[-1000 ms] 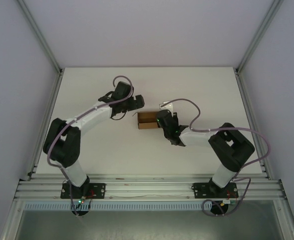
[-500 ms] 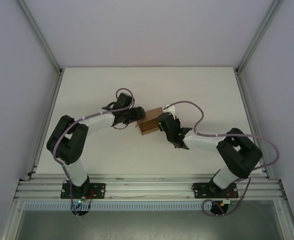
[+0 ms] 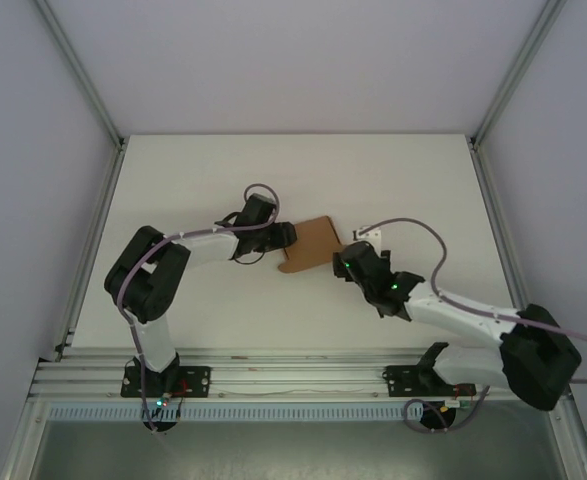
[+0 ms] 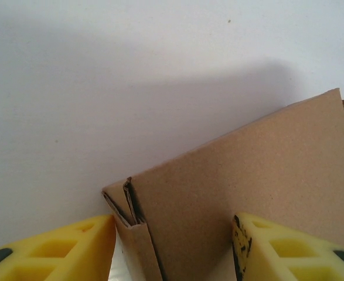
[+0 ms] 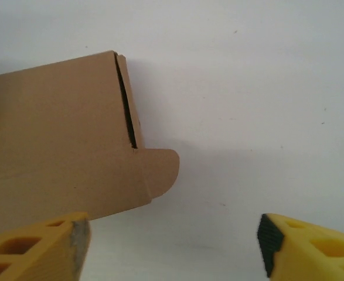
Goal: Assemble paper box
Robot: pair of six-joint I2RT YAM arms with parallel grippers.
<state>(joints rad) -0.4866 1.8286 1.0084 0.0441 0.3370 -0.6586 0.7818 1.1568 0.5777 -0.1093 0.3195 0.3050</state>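
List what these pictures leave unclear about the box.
Left wrist: the paper box runs off the bottom edge between the fingers of the left gripper; grip contact unclear.
Right wrist: the frame's left edge cuts off part of the box.
Top external: flaps too small; the left gripper covers one corner.

The flat brown cardboard paper box is laid on the white table between the two grippers, with the left gripper at its left end and the right gripper just off its near right corner. In the left wrist view, a corner of the box is set between that gripper's spread jaws, its folded edge just beside the left-hand jaw. In the right wrist view, the box is placed ahead and left of the parted jaws, its rounded tab projecting toward the gap between them.
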